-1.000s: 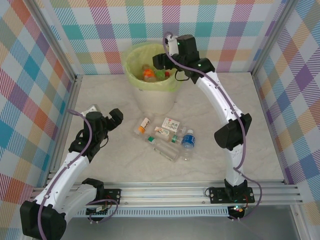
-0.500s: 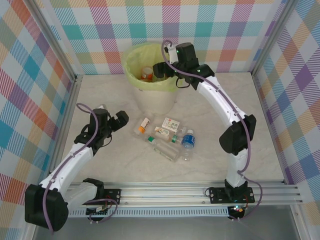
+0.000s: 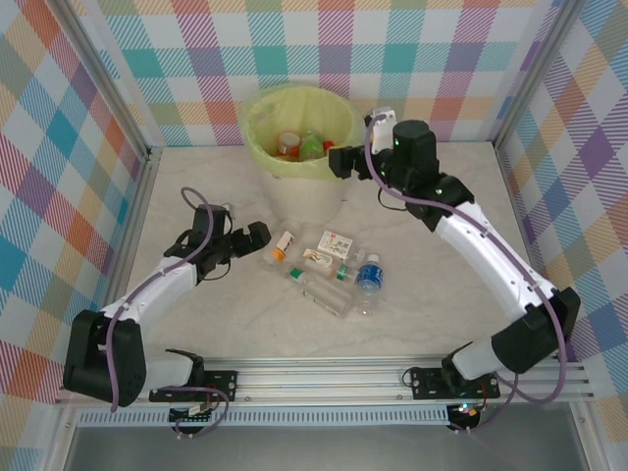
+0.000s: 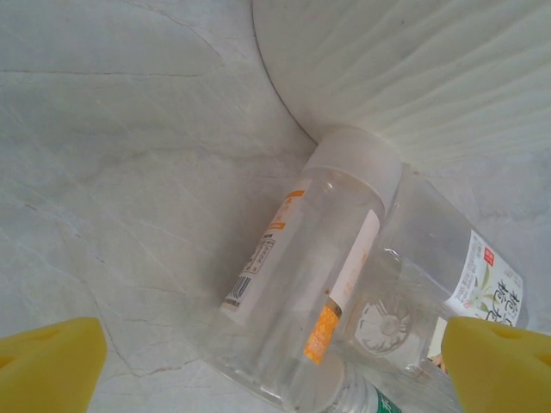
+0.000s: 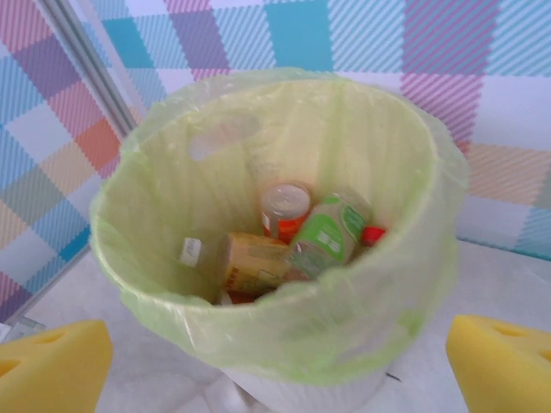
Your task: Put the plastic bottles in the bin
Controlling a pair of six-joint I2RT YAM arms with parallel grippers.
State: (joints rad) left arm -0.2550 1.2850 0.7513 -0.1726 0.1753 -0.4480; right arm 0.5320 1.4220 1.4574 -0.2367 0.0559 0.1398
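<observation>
Top external view: the left arm (image 3: 157, 289) lies low and stretched over the table (image 3: 196, 329). Its left pincer (image 3: 253, 235) points at the loose plastic bottles (image 3: 329, 270) lying on their sides just ahead of its tips. The right arm (image 3: 491, 255) arches high with its elbow swung outward. The right pincer (image 3: 339, 157) is level with the rim of the bin (image 3: 304, 196), just beside it.

The left wrist view gives the close detail. The left pincer's yellow pads (image 4: 47, 361) stand wide apart, gripping nothing. Ahead and between them lies an orange-labelled bottle (image 4: 318, 267) with a white cap, and a clear white-labelled bottle (image 4: 430, 292) touches its side. The bin's white wall rises just beyond them.

The right wrist view looks down into the bin ahead of that pincer, whose pads (image 5: 52, 366) are also spread wide and empty. Inside the yellow-green bag (image 5: 284, 335) lie a green-labelled bottle (image 5: 327, 232), a red-labelled bottle (image 5: 286, 206) and an orange one (image 5: 254, 262). From above these are only specks of colour.
</observation>
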